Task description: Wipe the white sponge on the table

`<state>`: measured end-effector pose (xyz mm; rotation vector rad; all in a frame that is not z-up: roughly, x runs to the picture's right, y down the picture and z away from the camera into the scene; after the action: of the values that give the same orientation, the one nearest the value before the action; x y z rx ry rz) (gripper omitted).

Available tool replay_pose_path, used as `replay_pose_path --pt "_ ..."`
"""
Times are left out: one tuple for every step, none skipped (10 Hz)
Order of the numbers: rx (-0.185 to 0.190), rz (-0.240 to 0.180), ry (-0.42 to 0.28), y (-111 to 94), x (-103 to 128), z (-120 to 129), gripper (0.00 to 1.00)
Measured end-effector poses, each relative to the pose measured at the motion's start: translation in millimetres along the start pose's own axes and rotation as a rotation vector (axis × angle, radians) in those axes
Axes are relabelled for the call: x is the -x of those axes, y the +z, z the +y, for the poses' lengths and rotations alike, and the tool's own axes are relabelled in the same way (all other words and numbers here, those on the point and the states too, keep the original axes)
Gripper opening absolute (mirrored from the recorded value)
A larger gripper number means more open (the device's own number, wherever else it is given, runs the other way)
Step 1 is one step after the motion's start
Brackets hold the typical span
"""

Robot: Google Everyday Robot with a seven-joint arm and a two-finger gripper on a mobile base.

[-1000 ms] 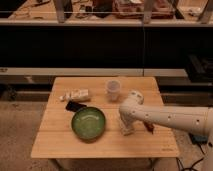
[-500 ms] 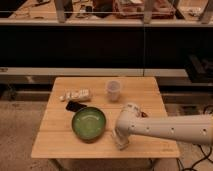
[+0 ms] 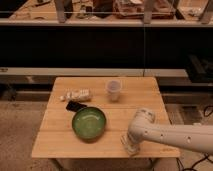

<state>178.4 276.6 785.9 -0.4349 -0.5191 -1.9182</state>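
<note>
1. Camera view: the table (image 3: 59,142) stood in the middle of the floor, with a green bowl (image 3: 89,123) on its near half. A translucent cup (image 3: 114,90) stood toward the far edge, and a whitish packet (image 3: 76,94) lay at the far left with a small dark object (image 3: 75,106) just beside it.
2. Same view: the white arm (image 3: 172,134) reached in from the right. The gripper (image 3: 128,147) pointed down at the tabletop near the front edge, just right of the bowl and apart from it.
3. Whether the gripper was clenched or released could not be told.
4. The white sponge could not be made out apart from the pale gripper. It was likely pressed beneath the tip, against the wood.
5. The step in hand looked like the wiping stroke itself. The next move would call for steady downward pressure while sliding across the planks, staying clear of the bowl and short of the front edge.
</note>
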Motion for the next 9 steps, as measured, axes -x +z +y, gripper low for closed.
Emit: replay_pose_path --pt "0.028 0.003 0.023 0 -1 15 0.09" --pt "0.073 0.008 0.065 0 -5 39 0.09" --pt "0.119 0.014 0.124 0 -15 66 0.09" --pt "0.141 0.019 0.162 0 -25 78 0.09" --pt "0.153 0.029 0.207 1 -40 89 0.09" --pt "0.159 0.036 0.246 2 -59 93 0.09" --pt "0.158 0.035 0.259 3 -71 91 0.09" --pt "0.153 0.039 0.264 5 -83 85 0.09" --pt "0.148 0.034 0.265 8 -94 77 0.09"
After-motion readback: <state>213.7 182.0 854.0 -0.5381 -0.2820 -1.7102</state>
